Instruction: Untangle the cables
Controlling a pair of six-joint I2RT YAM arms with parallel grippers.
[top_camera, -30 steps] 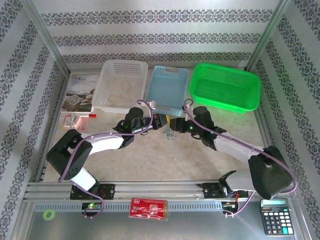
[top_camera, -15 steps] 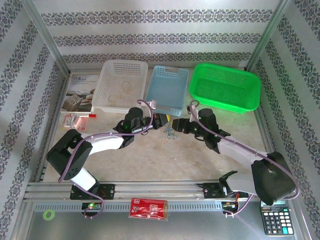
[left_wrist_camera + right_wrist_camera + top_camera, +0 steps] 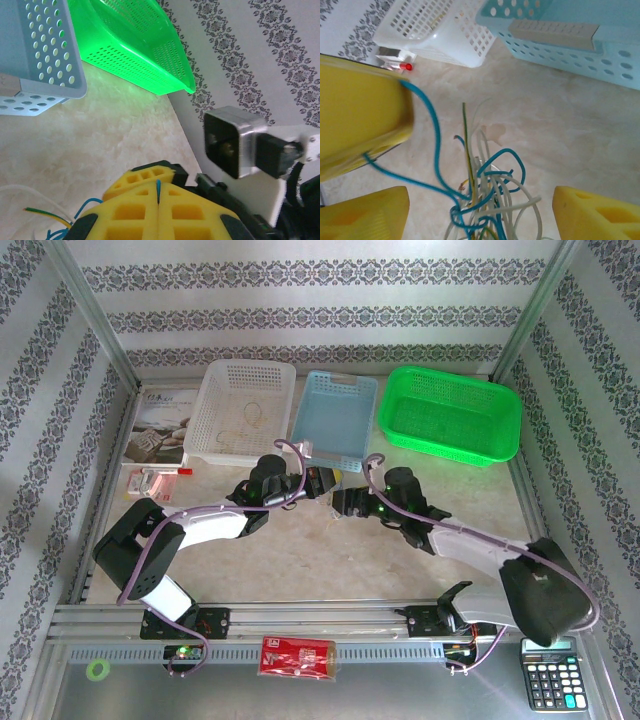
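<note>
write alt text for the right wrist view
A tangle of blue-green, white and yellow cables sits inside the open right gripper, over a beige table. One blue-green strand runs into the shut left gripper; a white basket and a blue basket stand behind.

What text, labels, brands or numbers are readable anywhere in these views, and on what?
No text can be read in any view.
On the booklet: cover print too small to read.
On the red packet: white print, blurred.
On the calculator: key markings and display too small.
On the small packet: red and white print, too small.
On the label of the blue basket: nothing legible.
</note>
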